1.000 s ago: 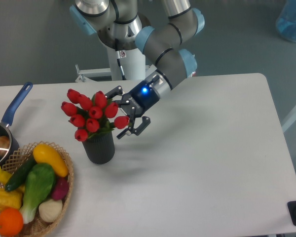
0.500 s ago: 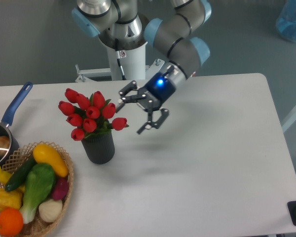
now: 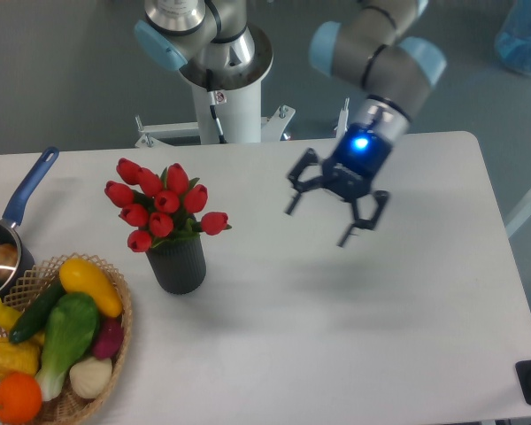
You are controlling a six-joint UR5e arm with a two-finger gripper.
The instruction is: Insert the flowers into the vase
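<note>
The flowers (image 3: 162,204), a tight bunch of red tulip buds with green stems, stand upright in the vase (image 3: 179,264), a dark ribbed cylinder on the left half of the white table. One bud leans out to the right over the rim. My gripper (image 3: 329,214) hangs above the table's middle, well to the right of the bunch, open with nothing between its fingers.
A wicker basket (image 3: 117,341) of vegetables and fruit sits at the front left, close beside the vase. A blue-handled saucepan (image 3: 18,208) lies at the left edge. The robot's base column (image 3: 223,102) stands behind the table.
The gripper has let go of the flowers and pulled away to the right and upward, now far from the vase. The flowers stay in the vase, settled slightly.
</note>
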